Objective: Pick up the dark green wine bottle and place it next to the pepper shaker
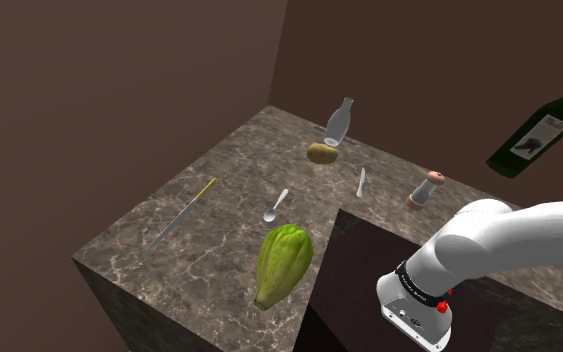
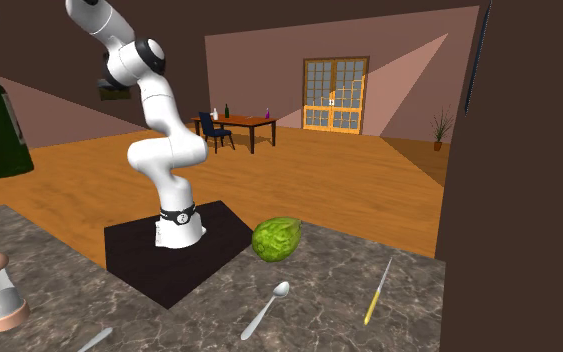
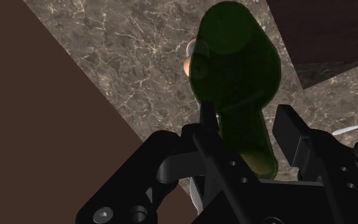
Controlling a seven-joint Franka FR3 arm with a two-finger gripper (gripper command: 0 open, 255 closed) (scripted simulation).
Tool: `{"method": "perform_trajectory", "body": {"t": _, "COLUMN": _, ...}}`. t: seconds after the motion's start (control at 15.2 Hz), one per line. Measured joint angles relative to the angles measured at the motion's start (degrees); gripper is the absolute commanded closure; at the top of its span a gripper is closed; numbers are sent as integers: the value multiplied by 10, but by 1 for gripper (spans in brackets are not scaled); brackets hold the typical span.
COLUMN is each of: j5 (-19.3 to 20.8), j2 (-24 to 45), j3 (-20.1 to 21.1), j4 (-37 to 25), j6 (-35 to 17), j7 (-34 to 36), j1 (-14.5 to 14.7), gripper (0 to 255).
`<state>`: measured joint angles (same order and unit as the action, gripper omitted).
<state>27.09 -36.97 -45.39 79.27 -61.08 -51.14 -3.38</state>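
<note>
- The gripper (image 3: 250,137) is clasping the neck of the wine bottle (image 3: 238,57), its two black fingers standing narrow on either side of the glass.
- The wine bottle is hanging in the air well above the counter (image 1: 219,230). In the shoulder view it is slanting, with its neck toward the upper right.
- One wine bottle is showing: dark green glass with a white label carrying a dark figure. What is inside it cannot be told.
- One pepper shaker (image 1: 426,189) is standing upright on the counter, pale in the body with a brownish cap and foot. In the wrist view it is peeking out just beside the bottle's body.
- One clear bottle (image 1: 339,120) is standing toward the far end of the counter, with one brown lump (image 1: 322,153) lying just beside it. Whether it holds anything cannot be told.
- One knife (image 1: 361,182), one spoon (image 1: 276,205) and one yellow-handled tool (image 1: 184,210) are lying flat, each apart from the others.
- One green fruit (image 1: 284,262) is lying near the dark stand (image 1: 369,250).
- One white arm (image 1: 499,235) is rising from that stand.
</note>
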Motion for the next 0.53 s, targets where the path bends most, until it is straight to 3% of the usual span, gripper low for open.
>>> {"method": "perform_trajectory", "body": {"t": 0.53, "j5": 16, "j2": -62, "j3": 23, "j4": 118, "j6": -54, "j7": 26, "j1": -32, "gripper": 255}}
